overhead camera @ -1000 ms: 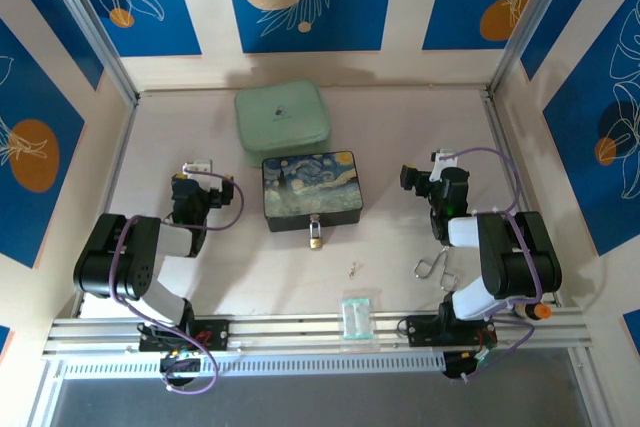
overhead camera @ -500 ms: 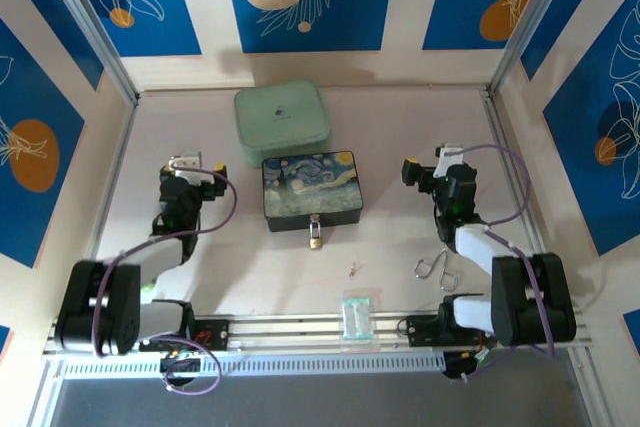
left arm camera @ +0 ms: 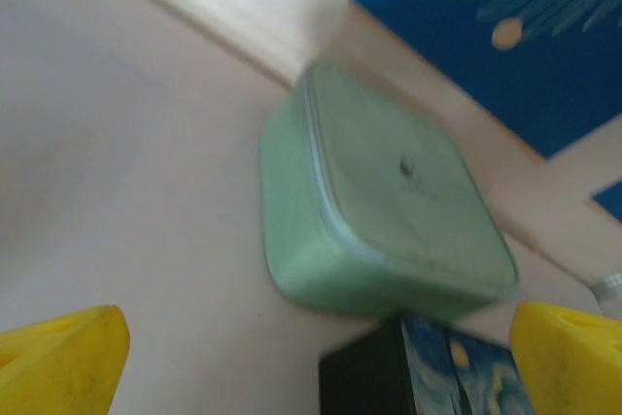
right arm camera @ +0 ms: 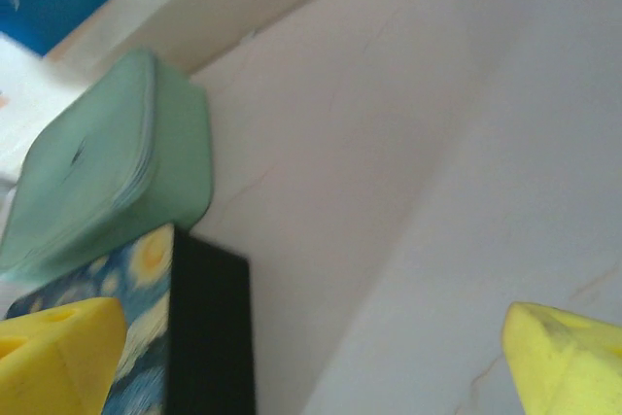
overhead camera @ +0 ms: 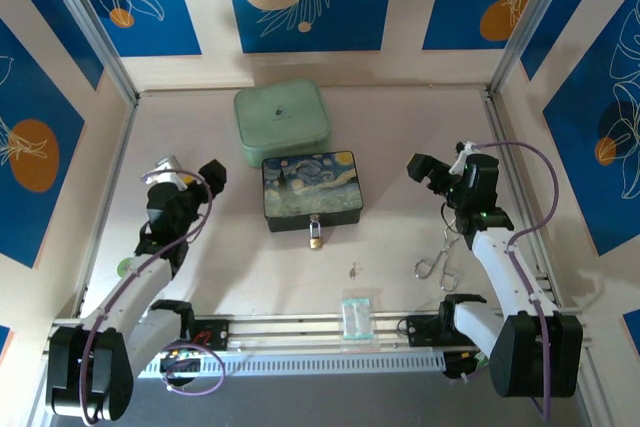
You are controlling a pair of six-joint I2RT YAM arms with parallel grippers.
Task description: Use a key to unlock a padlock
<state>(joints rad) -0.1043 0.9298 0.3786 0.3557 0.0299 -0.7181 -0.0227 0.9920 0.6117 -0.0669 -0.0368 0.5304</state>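
Both arms are up off the table and nothing is in hand. The left gripper [overhead camera: 205, 182] is spread wide, its yellow fingertips [left arm camera: 58, 362] far apart in the wrist view with the green case [left arm camera: 389, 211] between them. The right gripper [overhead camera: 425, 172] is just as wide, and nothing sits between its pads [right arm camera: 564, 357]. The padlock [overhead camera: 315, 237] hangs at the front of the painted box [overhead camera: 310, 187], its long axis running twelve to six with the brass body toward the near edge. The key [overhead camera: 353, 269] lies loose on the table [overhead camera: 250, 267] at about four o'clock from the padlock, near it but apart. It is too small to read which way it points. Here's the relation that matters: from the right gripper the key sits at about seven o'clock, from the left at about four, and the right looks nearer. I'd expect the right arm to go for the key, steering clear of the wire loops [overhead camera: 432, 265] below it. The padlock lies about equally far from both grippers, so the left could steady it.
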